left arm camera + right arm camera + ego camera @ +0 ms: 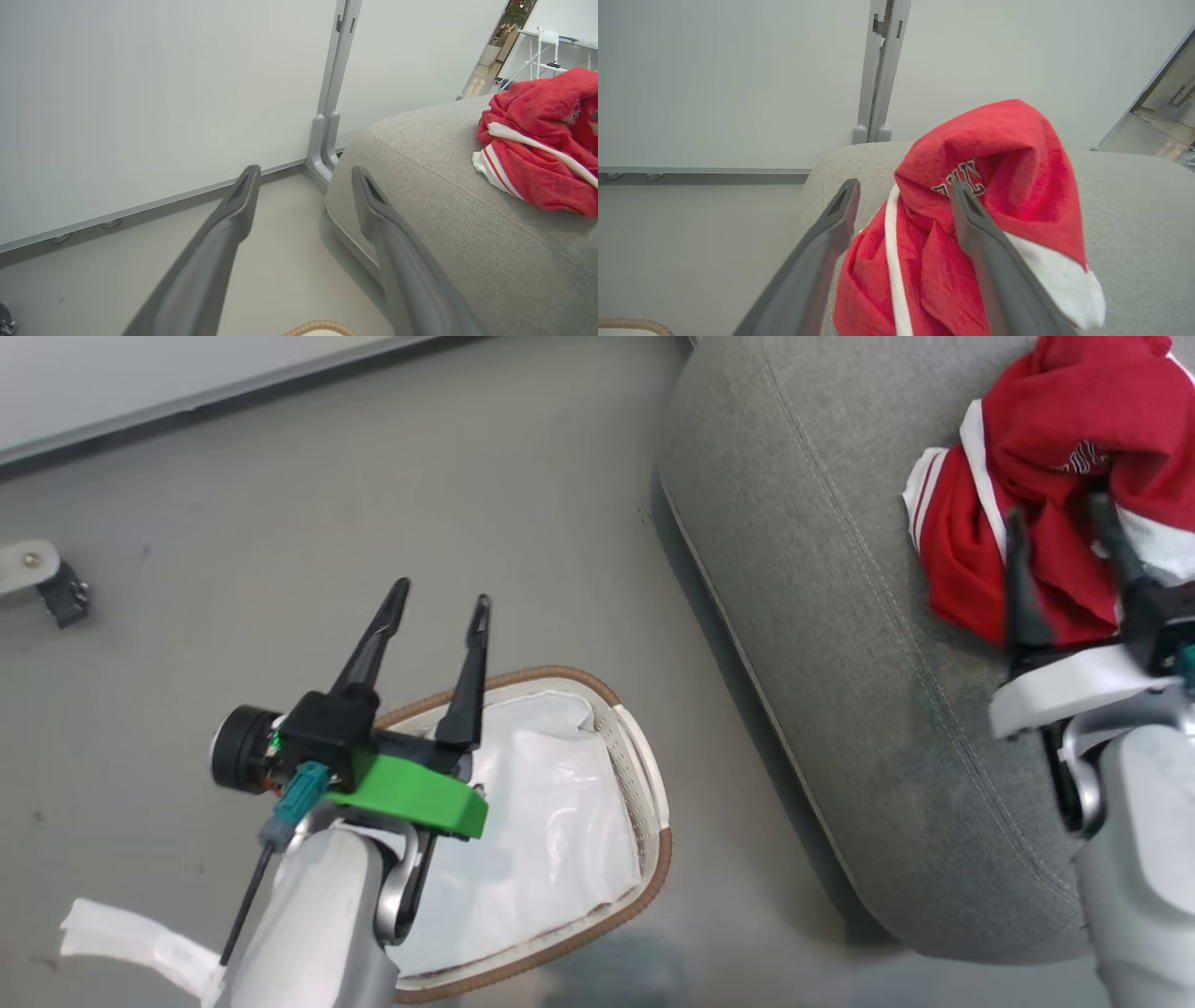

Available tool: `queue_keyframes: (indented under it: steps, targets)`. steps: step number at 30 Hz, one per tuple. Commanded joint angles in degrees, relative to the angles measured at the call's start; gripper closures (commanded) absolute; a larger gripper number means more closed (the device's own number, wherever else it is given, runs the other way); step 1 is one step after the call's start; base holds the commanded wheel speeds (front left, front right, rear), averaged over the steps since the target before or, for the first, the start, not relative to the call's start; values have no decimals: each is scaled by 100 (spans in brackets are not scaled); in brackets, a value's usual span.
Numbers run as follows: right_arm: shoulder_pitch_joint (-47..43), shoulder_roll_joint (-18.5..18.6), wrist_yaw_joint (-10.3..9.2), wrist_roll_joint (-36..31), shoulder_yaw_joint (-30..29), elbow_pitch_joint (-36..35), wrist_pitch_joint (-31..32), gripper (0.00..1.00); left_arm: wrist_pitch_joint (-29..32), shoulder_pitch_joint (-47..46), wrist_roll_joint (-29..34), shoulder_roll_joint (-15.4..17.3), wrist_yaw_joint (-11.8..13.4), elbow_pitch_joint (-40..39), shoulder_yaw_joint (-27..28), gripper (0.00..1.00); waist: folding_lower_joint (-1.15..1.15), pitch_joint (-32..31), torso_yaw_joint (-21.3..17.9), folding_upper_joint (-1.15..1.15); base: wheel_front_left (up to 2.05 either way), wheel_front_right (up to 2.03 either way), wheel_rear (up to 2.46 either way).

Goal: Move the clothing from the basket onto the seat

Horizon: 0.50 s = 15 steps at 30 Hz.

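The red clothing [1074, 411] with white stripes lies bunched on the grey seat [840, 569] at the upper right. My right gripper [1055, 509] is open at the heap, its fingers straddling the cloth. In the right wrist view the clothing [1008, 149] rises between and beyond that gripper [904, 185] on the seat [1134, 210]. My left gripper [442, 593] hangs open and empty over the far rim of the basket [653, 868], which holds a white sheet [541, 821]. In the left wrist view this gripper [304, 171] points at the wall, with the clothing [537, 140] on the seat [444, 210] to its right.
The basket stands on the grey floor just left of the seat's front edge. A wall with a grey post [334, 93] runs behind. A castor [47, 583] shows at the far left, and a white strip [131, 943] lies at the lower left.
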State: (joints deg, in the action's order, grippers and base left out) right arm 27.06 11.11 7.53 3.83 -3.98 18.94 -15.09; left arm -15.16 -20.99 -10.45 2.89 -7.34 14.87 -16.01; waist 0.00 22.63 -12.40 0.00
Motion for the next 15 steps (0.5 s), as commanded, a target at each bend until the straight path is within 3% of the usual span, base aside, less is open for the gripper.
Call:
queue_keyframes:
  steps: [1,8,15]
  targets:
    - [-137,-34,-8,34,200,-104,-11,0,2,178,-2,9,49,-32,118,0,0,-295,260,0,0,0,0]
    - [-393,-245,-8,370,783,-420,-11,0,2,567,-133,7,274,-36,514,0,0,-606,630,0,0,0,0]
    - [-663,-423,-8,521,806,-491,-11,0,2,907,-58,5,517,40,912,0,0,-862,961,0,0,0,0]
